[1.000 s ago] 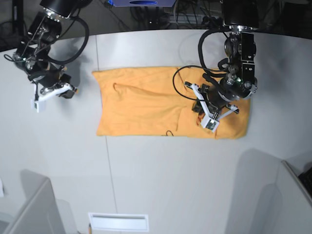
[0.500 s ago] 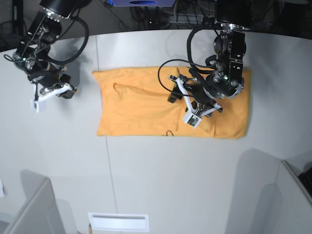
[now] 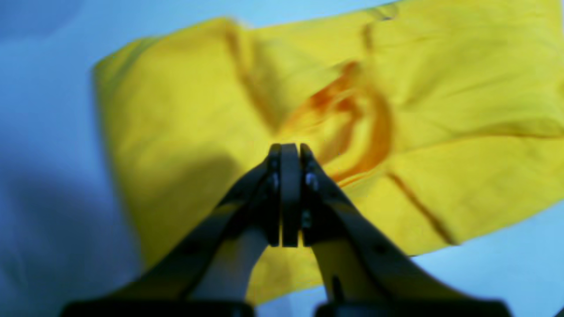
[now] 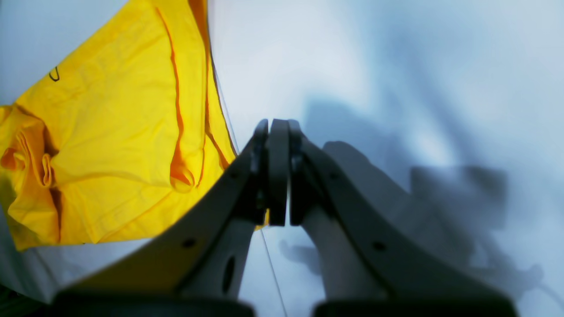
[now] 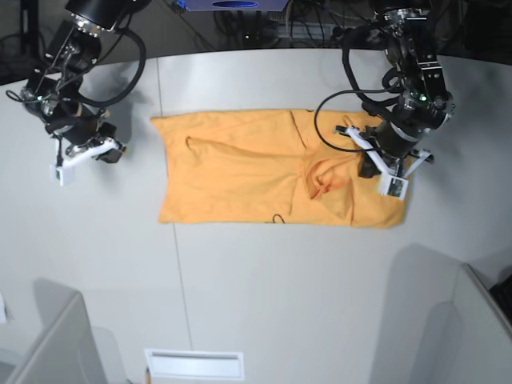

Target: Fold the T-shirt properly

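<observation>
The left gripper [image 3: 283,193] has its fingertips together, directly over the shirt, with no fabric visibly pinched between them; whether the tips touch the cloth I cannot tell. The right gripper [image 4: 278,171] is closed too, nothing between its fingers; in the base view it stands off to the side of the garment, above the bare tabletop [image 5: 256,296].

Under and beside the left gripper lies the orange T-shirt [image 5: 240,172], stretched across the table as a long, low band; the end under the left arm [image 5: 404,88] is broad and fairly flat, while a rumpled ridge with a small open pocket of cloth sits between that end and the middle; the far end from it, toward the right arm [image 5: 76,88], has long creases and a loose, turned-over edge.

Farther out, near the front of the table, is a white rectangular outline [image 5: 194,365], well apart from the shirt.

The folding looks partly done, to judge by the band shape and the doubled layers; what remains, I would say, is smoothing the bunched part, squaring the edges, then bringing the ends over each other into a compact packet; folding across that ridge now would likely trap a lump inside.
</observation>
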`<state>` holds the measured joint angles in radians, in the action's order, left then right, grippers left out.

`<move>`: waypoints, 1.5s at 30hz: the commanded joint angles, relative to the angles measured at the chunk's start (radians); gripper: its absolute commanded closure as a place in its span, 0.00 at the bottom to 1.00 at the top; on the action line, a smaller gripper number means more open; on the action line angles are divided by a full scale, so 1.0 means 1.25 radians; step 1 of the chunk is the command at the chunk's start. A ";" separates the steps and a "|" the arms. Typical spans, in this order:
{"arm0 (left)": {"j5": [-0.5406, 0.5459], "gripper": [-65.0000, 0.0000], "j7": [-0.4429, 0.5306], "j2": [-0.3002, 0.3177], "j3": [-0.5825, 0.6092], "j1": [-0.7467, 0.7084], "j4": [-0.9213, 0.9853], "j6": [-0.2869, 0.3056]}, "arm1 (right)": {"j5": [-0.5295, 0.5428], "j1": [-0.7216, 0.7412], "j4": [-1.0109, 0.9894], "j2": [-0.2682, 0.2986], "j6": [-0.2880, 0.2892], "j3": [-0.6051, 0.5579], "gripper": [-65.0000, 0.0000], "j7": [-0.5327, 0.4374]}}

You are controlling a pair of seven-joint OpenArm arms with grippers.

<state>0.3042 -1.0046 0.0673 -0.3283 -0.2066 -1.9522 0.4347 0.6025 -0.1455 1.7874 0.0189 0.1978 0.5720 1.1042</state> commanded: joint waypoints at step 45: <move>0.013 1.00 0.016 0.024 0.032 0.014 0.026 0.001 | 0.013 0.010 0.017 0.009 0.001 0.002 1.00 -0.010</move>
<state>0.2993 -1.0035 0.0967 -0.2909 -0.2020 -1.9045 0.4335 0.6025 -0.1444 1.7874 0.0189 0.1978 0.5720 1.1046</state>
